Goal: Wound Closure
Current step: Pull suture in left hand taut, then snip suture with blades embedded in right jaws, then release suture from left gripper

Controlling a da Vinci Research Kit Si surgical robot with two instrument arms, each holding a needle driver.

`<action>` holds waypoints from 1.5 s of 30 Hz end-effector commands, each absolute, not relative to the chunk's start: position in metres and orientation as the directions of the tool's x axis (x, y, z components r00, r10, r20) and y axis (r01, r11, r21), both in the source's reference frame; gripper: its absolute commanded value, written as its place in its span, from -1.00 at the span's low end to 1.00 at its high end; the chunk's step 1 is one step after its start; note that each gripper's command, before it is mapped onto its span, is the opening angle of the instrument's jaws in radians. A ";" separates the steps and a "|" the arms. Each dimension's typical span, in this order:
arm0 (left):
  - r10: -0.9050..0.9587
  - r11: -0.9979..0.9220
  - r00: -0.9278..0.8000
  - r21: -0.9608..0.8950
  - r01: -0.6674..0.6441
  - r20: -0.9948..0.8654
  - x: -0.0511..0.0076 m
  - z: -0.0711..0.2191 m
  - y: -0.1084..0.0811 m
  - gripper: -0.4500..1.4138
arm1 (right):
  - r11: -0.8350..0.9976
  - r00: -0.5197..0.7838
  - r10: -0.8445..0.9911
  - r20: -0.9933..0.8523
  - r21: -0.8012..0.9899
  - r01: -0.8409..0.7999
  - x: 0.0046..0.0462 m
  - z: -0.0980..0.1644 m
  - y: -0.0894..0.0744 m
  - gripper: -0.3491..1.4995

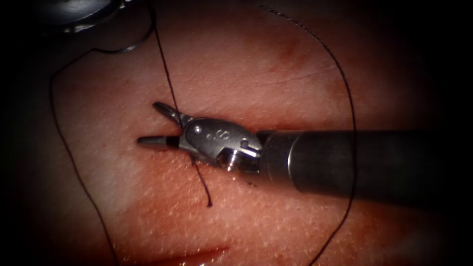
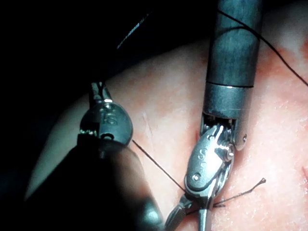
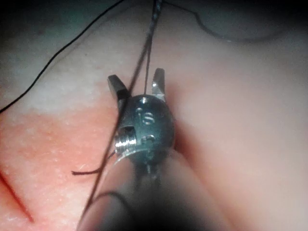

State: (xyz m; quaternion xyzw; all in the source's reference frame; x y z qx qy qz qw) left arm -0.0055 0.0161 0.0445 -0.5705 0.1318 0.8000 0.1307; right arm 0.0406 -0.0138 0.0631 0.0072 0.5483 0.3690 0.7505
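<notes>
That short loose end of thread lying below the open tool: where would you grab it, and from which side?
Probably just above its tip, where the thread end lies bare on the tissue. Come from the right, where the right tool already reaches in with jaws open and empty. Higher up, the strand runs under that tool's jaws, so it is less exposed.

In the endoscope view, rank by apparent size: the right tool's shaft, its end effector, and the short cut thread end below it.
1. Right tool's shaft, though it is nearest the camera.
2. Right end effector, jaws open around the thread, holding nothing.
3. Cut thread end.
</notes>
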 end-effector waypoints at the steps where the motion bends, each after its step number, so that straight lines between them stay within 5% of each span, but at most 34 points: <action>1: 0.055 -0.931 -0.311 0.064 -0.359 -0.949 -0.0059 0.045 0.017 -1.00 | 0.728 0.125 0.560 -0.819 0.415 -0.546 0.0414 0.063 -0.013 0.49; 3: 0.052 -0.932 -0.305 0.064 -0.356 -0.951 -0.0059 0.045 0.016 -1.00 | 0.730 0.123 0.559 -0.820 0.417 -0.541 0.0414 0.064 -0.013 0.13; 4: 0.050 -0.933 -0.303 0.064 -0.355 -0.952 -0.0060 0.045 0.016 -1.00 | 0.732 0.122 0.558 -0.821 0.418 -0.538 0.0414 0.064 -0.013 -0.74; 5: 0.050 -0.933 -0.303 0.064 -0.355 -0.952 -0.0060 0.045 0.016 -1.00 | 0.722 0.113 0.572 -0.813 0.433 -0.539 0.0413 0.064 -0.013 -1.00; 14: 0.044 -0.932 -0.294 0.067 -0.356 -0.955 -0.0063 0.044 0.016 -1.00 | 0.667 0.025 0.613 -0.790 0.501 -0.552 0.0405 0.063 -0.013 -1.00; 17: 0.044 -0.932 -0.293 0.066 -0.356 -0.955 -0.0063 0.044 0.016 -1.00 | 0.714 0.066 0.565 -0.822 0.448 -0.538 0.0384 0.063 -0.012 -0.18; 20: 0.027 -0.934 -0.298 0.082 -0.348 -0.954 -0.0063 0.044 0.016 -1.00 | 0.728 0.104 0.540 -0.835 0.402 -0.556 0.0338 0.062 -0.011 0.31; 29: -0.013 -0.934 -0.299 0.118 -0.337 -0.954 -0.0082 0.048 0.019 -1.00 | 0.736 0.162 0.484 -0.860 0.299 -0.608 0.0239 0.060 -0.008 0.53; 45: -0.138 -0.926 -0.484 0.286 -0.246 -0.864 -0.0163 0.063 0.024 -1.00 | 0.648 0.158 0.452 -0.878 0.201 -0.735 0.0109 0.056 -0.005 0.42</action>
